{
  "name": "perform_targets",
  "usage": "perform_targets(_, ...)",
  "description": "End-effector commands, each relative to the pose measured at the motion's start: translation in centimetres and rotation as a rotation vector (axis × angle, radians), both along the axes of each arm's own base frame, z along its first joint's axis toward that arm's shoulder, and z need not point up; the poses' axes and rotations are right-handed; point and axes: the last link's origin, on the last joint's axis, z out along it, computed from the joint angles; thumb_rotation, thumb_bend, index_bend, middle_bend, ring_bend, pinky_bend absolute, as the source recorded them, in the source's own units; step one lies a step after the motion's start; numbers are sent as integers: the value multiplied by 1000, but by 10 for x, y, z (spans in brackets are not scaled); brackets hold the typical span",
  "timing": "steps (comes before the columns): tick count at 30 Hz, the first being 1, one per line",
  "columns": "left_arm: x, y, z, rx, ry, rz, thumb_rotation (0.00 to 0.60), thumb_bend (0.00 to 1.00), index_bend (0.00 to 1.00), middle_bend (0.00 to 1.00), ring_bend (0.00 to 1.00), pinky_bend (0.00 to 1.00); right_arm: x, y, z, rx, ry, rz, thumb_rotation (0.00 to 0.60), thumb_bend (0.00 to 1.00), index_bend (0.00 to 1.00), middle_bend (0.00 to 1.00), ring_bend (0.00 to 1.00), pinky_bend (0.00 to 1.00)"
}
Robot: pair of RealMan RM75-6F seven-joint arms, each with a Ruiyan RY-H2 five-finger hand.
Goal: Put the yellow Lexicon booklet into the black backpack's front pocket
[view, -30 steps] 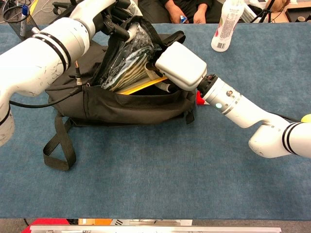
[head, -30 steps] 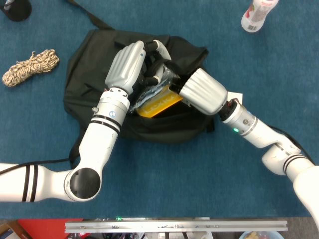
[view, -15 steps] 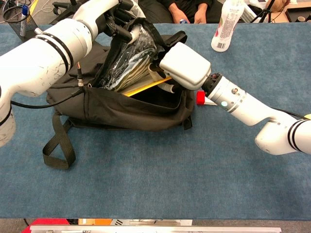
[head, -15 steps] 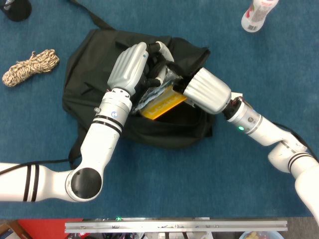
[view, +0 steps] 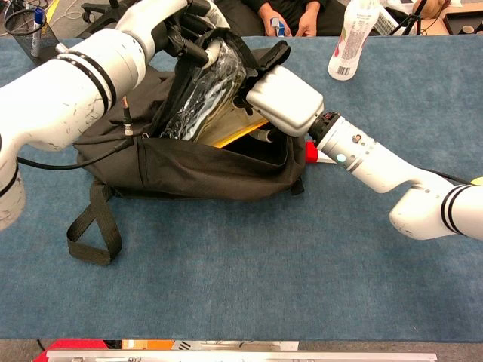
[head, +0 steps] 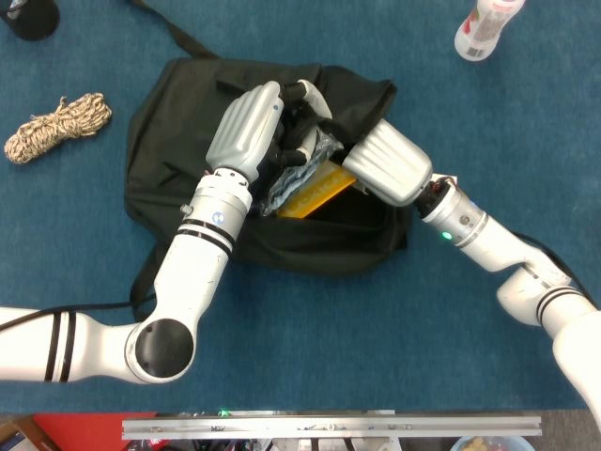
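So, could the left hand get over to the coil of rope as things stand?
Probably not right now. The left hand grips the black backpack at its opening, holding the pocket apart while the right hand feeds in the yellow booklet. The rope coil lies unobstructed on the table, but reaching it means letting go.

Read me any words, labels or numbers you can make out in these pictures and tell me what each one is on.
Yellow booklet: pale lettering on its cover, partly hidden by the right hand and too blurred to read for certain.
White bottle: a printed label, too small to read.
Black backpack: no readable text shows.
Left hand: no markings to read.
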Motion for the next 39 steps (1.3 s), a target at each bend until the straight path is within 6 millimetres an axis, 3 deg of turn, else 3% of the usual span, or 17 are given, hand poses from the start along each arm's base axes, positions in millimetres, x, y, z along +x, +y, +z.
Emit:
perform_targets(1,-1,0,1,1,0,2,600,533,486,635,627,787,-1,-1,1,-1,-4,-14,600,152,414,451,355,421)
perform_targets(5,-2,1,1,-3,5,6,600,533,482,633,626,787,-3,-2,6,-14,-8,-17,600,125,142,305,210,327)
perform_targets(9,-3,1,1,-11,9,8,600,533,469,624,619,786,-8,-1,14,-33,-3,2,600,104,2,195,99,248)
perform_targets(24,-9,5,5,-12,8,32,600,533,448,615,611,785,-36,18,52,-31,-22,41,600,104,0,160,72,233)
perform_targets(34,-10,-8,-1,-78,22,-10,600,533,367,557,556,782,-72,45,111,-74,-13,68,600,108,0,178,72,233)
perform_targets(39,-11,-21,-10,-161,68,-58,600,533,304,493,478,708,-87,54,146,-115,-33,44,600,109,0,207,72,235)
